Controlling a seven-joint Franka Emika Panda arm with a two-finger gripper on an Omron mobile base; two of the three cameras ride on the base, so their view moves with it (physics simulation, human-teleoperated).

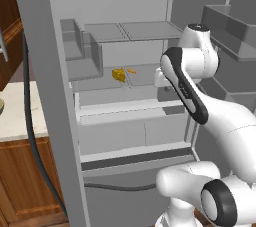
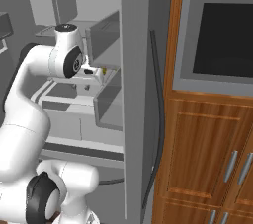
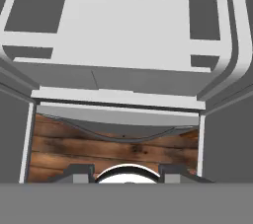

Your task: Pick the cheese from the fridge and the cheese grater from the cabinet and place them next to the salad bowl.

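**A:** What are you seeing right now?

**B:** I am looking into the open fridge (image 1: 125, 101). In the left base view the cheese (image 1: 119, 75) is sitting on a middle shelf (image 1: 100, 85), towards the back. Just beside it, on its right, a thin orange stick (image 1: 131, 70) is lying on the same shelf.

**A:** Where is the arm sitting?

**B:** The arm (image 1: 200, 96) is rising from the lower right of that view and bending in front of the fridge's right side. Its wrist is pointing in towards the shelves, to the right of the cheese and apart from it. In the right base view the arm (image 2: 44, 70) is reaching in behind the fridge's grey side wall, and a small bit of yellow (image 2: 104, 71) is peeking out just past the wrist.

**A:** And the claw?

**B:** The gripper (image 3: 126, 172) is showing at the bottom of the hand view, two dark tips with a gap between them and nothing there. I cannot tell whether it is wide or narrow. That camera is looking at grey fridge shelves and drawers, and a strip of wooden floor (image 3: 113, 154) below them.
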